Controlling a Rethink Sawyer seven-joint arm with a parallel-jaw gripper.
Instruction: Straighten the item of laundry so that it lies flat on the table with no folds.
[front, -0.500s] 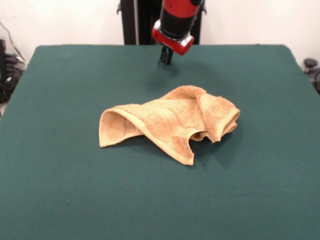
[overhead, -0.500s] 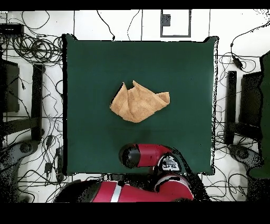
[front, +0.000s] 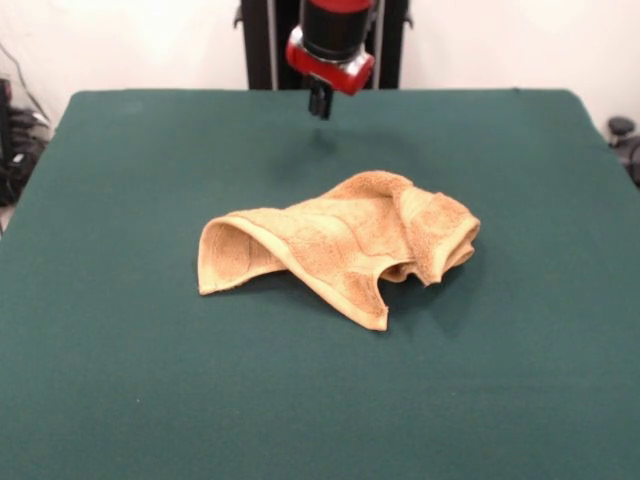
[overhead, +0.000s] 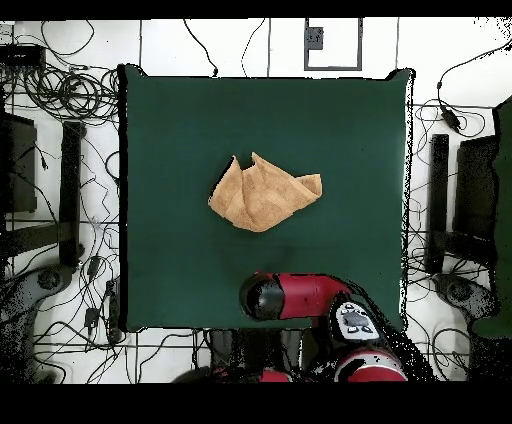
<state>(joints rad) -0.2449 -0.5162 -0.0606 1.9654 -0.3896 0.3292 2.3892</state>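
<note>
Towel (front: 345, 243) crumpled near the middle of the green counter (front: 120, 380).
It lies in folds, one end rolled over, one corner pointing to the front edge. The gripper (front: 319, 104) hangs above the far edge, well apart from the towel, holding nothing; it is closed.

Pincer (front: 319, 104) closed; towel's (front: 340, 250) underside hidden — folded.

The dark green table (front: 120, 380) bears only a crumpled, seemingly folded-over tan towel (front: 340, 250).
</note>
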